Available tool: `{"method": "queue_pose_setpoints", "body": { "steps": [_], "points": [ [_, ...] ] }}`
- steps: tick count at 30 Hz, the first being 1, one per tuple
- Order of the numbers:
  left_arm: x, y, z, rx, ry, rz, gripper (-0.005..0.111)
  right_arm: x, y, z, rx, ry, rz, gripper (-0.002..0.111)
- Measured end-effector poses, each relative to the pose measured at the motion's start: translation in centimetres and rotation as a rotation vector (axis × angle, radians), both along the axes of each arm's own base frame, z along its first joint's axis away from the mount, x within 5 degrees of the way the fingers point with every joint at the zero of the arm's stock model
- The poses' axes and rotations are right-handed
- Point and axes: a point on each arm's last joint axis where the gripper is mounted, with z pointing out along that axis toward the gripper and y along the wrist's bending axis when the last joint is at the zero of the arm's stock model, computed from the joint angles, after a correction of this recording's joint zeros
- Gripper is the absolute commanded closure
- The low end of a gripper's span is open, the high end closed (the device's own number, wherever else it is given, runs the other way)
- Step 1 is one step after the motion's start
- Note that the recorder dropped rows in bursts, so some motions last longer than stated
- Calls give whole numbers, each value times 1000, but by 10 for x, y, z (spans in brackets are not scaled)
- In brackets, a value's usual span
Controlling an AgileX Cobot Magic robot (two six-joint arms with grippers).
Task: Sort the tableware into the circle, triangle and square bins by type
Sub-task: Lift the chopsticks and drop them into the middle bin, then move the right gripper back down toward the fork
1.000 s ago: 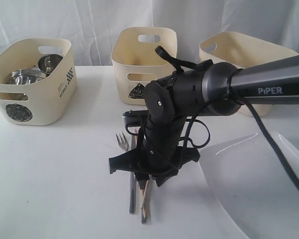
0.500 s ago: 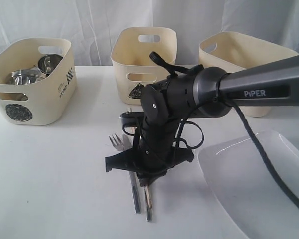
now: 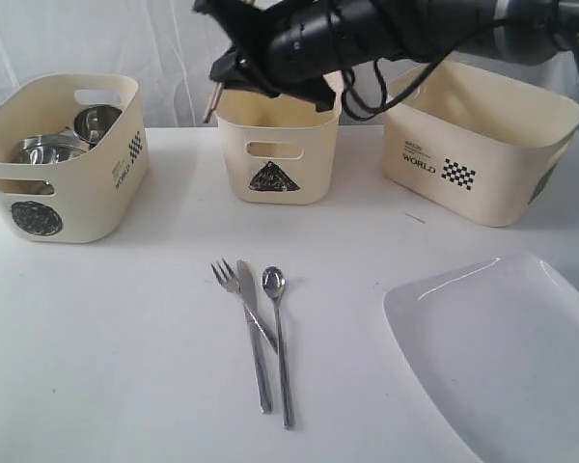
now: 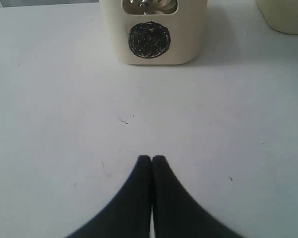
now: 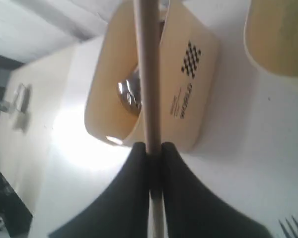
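My right gripper point(image 3: 227, 69) hangs high above the left rim of the triangle bin point(image 3: 280, 145), shut on the wooden chopsticks point(image 3: 213, 99) point(image 5: 148, 74), which stick out past its fingertips. On the table lie the fork point(image 3: 230, 275), knife point(image 3: 254, 333) and spoon point(image 3: 276, 285), side by side. The large white plate point(image 3: 492, 347) rests at the front right. The circle bin point(image 3: 63, 159) holds steel mugs and a bowl point(image 3: 53, 145). The square bin point(image 3: 482, 145) stands at the back right. The saucer is hidden. My left gripper point(image 4: 152, 158) is shut and empty above bare table, facing the circle bin point(image 4: 154, 29).
A white curtain hangs behind the three bins. The right arm's body and cable point(image 3: 367, 29) span the top of the exterior view over the triangle and square bins. The left arm is outside the exterior view.
My right gripper rose from the cutlery on the table with the chopsticks and swung back and up to above the triangle bin. The fork, knife and spoon stayed behind.
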Motion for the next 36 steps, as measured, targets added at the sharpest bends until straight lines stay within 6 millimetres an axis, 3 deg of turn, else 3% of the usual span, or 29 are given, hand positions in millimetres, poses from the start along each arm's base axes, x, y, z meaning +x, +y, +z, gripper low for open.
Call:
{"method": "queue_pose_setpoints", "body": {
  "steps": [4,8,14,16,21,24,30,33,35,36],
  "points": [
    [0,0,0,0,0,0,107,40,-40,-29,140,-89,-78,108],
    [0,0,0,0,0,0,107,70,-49,-63,-1,-230,-114,108],
    [0,0,0,0,0,0,107,103,-55,-92,-173,-316,-183,108],
    [0,0,0,0,0,0,107,111,-55,-99,-198,-329,-195,101],
    [0,0,0,0,0,0,107,118,-53,-112,-206,-341,-170,68],
    [0,0,0,0,0,0,107,117,-51,-111,-197,-347,-150,63],
    [0,0,0,0,0,0,107,113,-47,-98,-146,-346,-113,70],
    [0,0,0,0,0,0,107,103,-47,-82,-175,-335,-10,89],
    [0,0,0,0,0,0,107,93,-48,-76,-241,-273,83,109],
    [0,0,0,0,0,0,107,86,-49,-73,-289,-223,137,108]
  ]
}}
